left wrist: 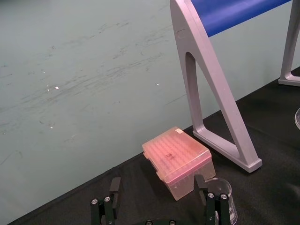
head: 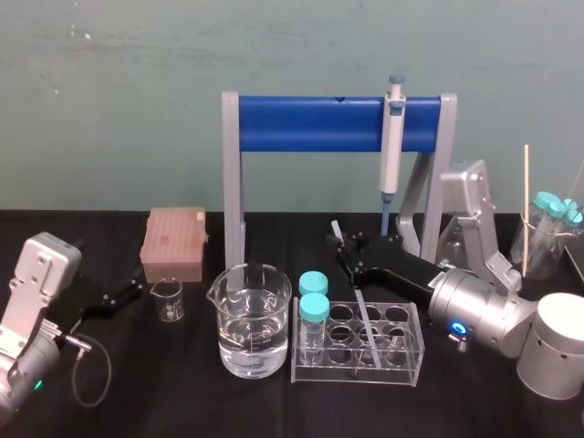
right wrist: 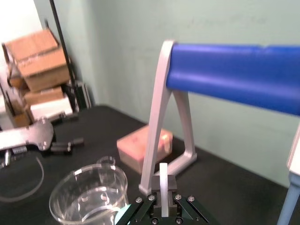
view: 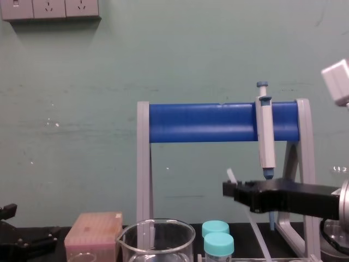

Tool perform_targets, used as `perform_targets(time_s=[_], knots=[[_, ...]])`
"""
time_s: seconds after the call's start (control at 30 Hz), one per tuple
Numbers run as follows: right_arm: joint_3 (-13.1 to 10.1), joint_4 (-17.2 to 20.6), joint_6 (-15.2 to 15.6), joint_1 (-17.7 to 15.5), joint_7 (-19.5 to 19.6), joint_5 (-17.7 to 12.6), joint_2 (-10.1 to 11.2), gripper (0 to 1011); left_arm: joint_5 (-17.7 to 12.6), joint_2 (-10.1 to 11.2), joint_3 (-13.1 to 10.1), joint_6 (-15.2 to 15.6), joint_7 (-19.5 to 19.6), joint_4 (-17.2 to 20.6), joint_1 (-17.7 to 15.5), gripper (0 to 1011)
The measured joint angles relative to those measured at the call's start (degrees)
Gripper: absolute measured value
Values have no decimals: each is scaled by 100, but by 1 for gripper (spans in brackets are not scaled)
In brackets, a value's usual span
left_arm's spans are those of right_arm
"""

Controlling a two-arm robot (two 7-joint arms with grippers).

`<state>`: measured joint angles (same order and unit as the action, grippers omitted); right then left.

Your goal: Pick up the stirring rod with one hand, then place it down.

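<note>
The left tool (head: 135,290) is sitting idle, fingers apart, low at the table's (head: 274,406) left since one hand suffices, while the right tool (head: 349,255) is clamping the stirring rod (head: 365,315) near its top, holding it slanted down toward the tube rack (head: 401,363), probably ready for lifting.

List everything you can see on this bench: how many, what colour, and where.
stirring rod: one, translucent whitish, tilted, in the right gripper
stand: one, grey legs, blue bar, back centre
pipette: one, white and blue, hanging on the stand
large beaker: one, clear, holding water, front centre
small beaker: one, clear, left of large beaker
tip box: one, pink, back left
tube rack: one, clear, right of large beaker
capped tubes: two, teal caps, rack's left end
container: one, clear, far right
left gripper: one, black, open, parked far left
right gripper: one, black, shut on stirring rod
</note>
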<state>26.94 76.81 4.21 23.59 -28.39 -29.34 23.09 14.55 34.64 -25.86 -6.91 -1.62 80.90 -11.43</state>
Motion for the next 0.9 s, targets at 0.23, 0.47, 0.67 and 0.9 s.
perform_targets(time_s=[0.23,0.47,0.67,0.9], knots=[[-232,126,-804,-329,-96,-91,-90,72,0,0,0,0,0,0,0,1000],[-433,447,-1257,-701,-282,-216,-23,71,0,0,0,0,0,0,0,1000],[-673,772,-1438,-808,-264,-287,42,72,0,0,0,0,0,0,0,1000],[-1081,1101,-1596,-747,-143,-477,37,72,0,0,0,0,0,0,0,1000]])
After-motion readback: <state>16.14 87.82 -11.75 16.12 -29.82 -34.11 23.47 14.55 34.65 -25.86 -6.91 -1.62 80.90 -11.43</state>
